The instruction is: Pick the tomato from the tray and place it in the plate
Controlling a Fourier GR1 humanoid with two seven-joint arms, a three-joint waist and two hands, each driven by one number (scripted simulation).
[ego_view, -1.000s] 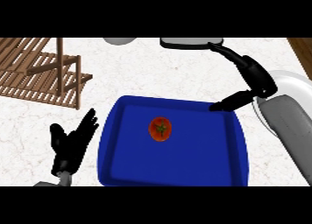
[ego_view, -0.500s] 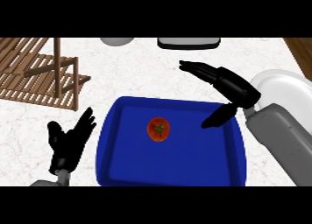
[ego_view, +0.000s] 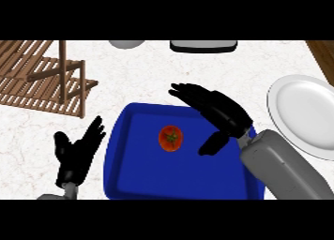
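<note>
Lying near the middle of the blue tray [ego_view: 139, 176], the tomato [ego_view: 170, 138] looked light, smooth and easily bruised, best cupped round its sides by the right hand [ego_view: 218, 112], whose fingers [ego_view: 187, 91] were spread wide just beside it, holding nothing.

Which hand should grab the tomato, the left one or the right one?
Probably the right hand: it hovers open over the blue tray, beside the tomato, and the plate lies on its side. The left hand rests outside the tray.
</note>
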